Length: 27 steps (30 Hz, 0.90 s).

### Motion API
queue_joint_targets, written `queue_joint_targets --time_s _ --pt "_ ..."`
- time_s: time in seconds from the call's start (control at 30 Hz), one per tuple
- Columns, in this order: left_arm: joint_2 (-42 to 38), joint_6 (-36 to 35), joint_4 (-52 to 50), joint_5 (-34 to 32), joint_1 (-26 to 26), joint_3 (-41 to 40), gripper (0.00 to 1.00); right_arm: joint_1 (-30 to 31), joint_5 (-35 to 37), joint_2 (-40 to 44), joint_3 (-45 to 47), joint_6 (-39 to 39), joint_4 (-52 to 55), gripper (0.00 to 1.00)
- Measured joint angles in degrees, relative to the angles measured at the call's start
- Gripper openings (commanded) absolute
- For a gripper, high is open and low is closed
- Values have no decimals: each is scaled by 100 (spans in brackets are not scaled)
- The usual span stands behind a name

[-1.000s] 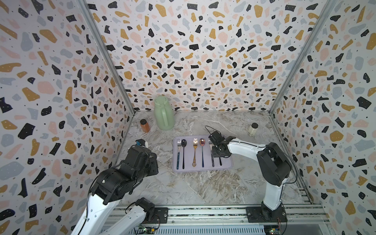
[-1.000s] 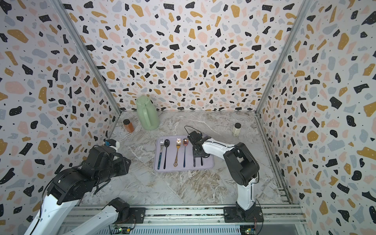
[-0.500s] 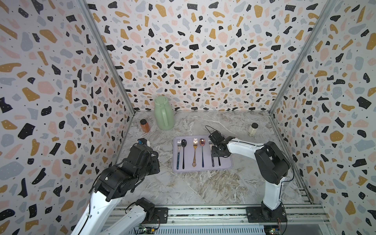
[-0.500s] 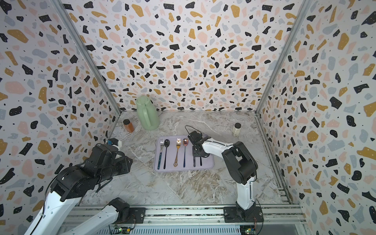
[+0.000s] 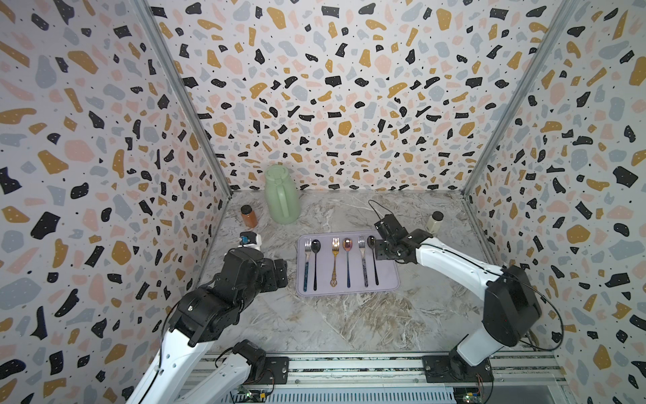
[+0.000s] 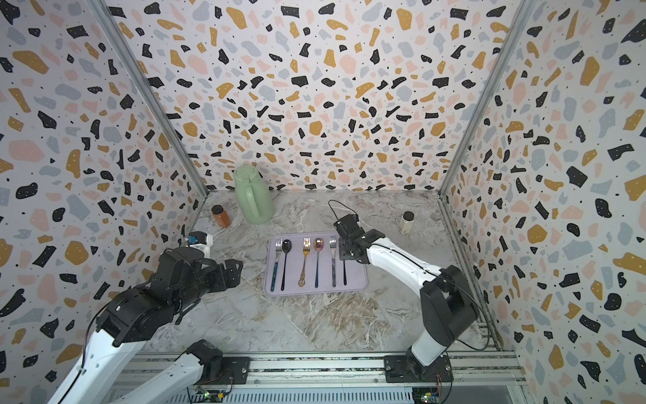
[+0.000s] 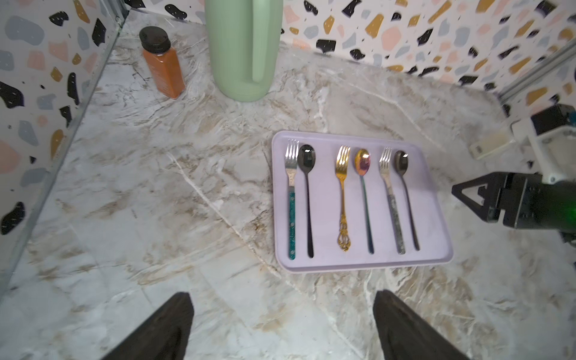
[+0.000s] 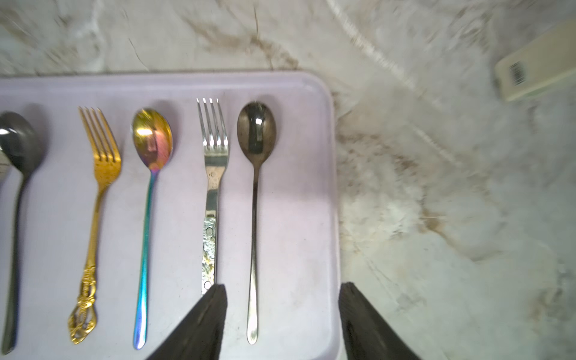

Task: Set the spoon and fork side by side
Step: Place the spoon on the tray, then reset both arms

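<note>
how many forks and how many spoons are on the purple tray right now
forks: 3 (teal-handled fork, gold fork, grey-handled fork)
spoons: 3 (black spoon, iridescent spoon, dark brown spoon)
total: 6, all lying on the tray

The dark spoon (image 8: 255, 199) lies just right of the silver fork (image 8: 212, 174) on the lilac tray (image 8: 299, 93). The right gripper (image 8: 282, 286) stands parted, empty.
</note>
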<state>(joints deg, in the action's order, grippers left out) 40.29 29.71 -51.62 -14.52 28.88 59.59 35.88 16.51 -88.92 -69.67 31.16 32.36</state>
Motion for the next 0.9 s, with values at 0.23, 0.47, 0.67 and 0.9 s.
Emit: queue_joint_targets --time_s 0.23,0.47,0.67,0.9 --pt "-111 -448 2603 -979 0 -1687 100 -573 358 1110 664 -824 -125 96" --pt "1381 -1864 5716 -2208 -111 -3442 100 -1628 713 1733 2072 -1722 -1198 100" --pt "1963 -2409 7517 -2363 -1045 -4194 100 -2433 859 1604 2962 -2243 -2649 100" --pt "2577 -2765 8570 -2009 -1637 -4155 100 -2962 684 772 3550 -2680 -4470 100"
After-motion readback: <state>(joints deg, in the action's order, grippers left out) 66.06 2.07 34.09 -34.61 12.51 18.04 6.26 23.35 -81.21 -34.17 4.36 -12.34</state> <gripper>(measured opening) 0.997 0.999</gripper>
